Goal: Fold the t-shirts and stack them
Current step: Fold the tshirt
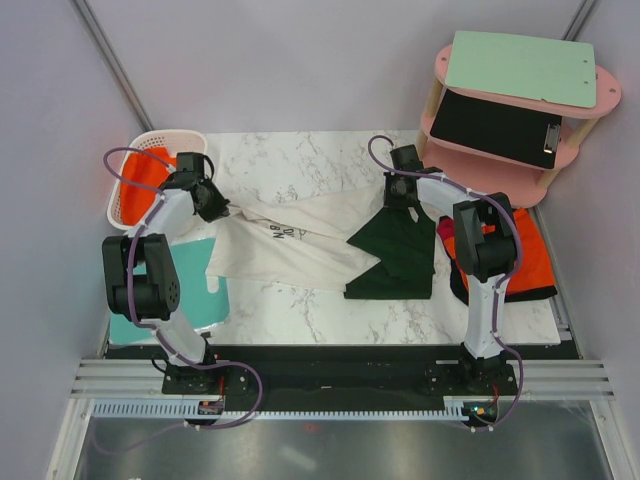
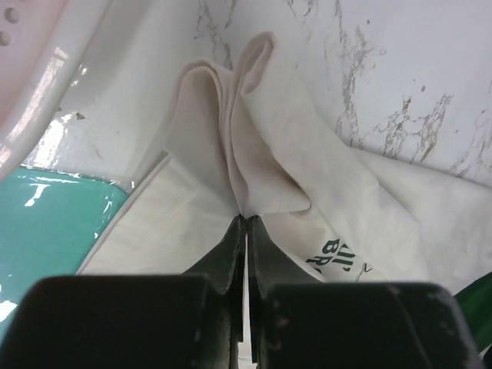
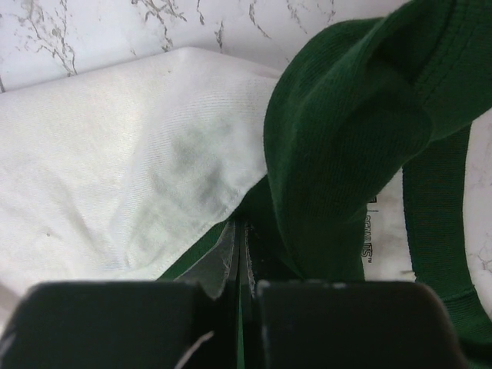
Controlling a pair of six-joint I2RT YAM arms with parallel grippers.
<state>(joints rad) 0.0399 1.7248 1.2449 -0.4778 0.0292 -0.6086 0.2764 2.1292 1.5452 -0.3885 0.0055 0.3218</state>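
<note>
The cream-white t-shirt (image 1: 290,245) with dark lettering lies stretched across the middle of the marble table. My left gripper (image 1: 222,208) is shut on its bunched left end, which fans out from the jaws in the left wrist view (image 2: 246,154). The cream shirt's own dark green sleeves and collar lie at the right. My right gripper (image 1: 392,198) is shut on the green cloth's far corner and holds it at the table; in the right wrist view the green cloth (image 3: 361,131) bulges over the jaws above the cream cloth (image 3: 123,169).
A white basket (image 1: 140,170) with orange cloth stands at the far left. A teal board (image 1: 205,290) lies under the left arm. Orange cloth (image 1: 520,255) lies at the right edge. A pink two-tier shelf (image 1: 520,100) stands at the far right.
</note>
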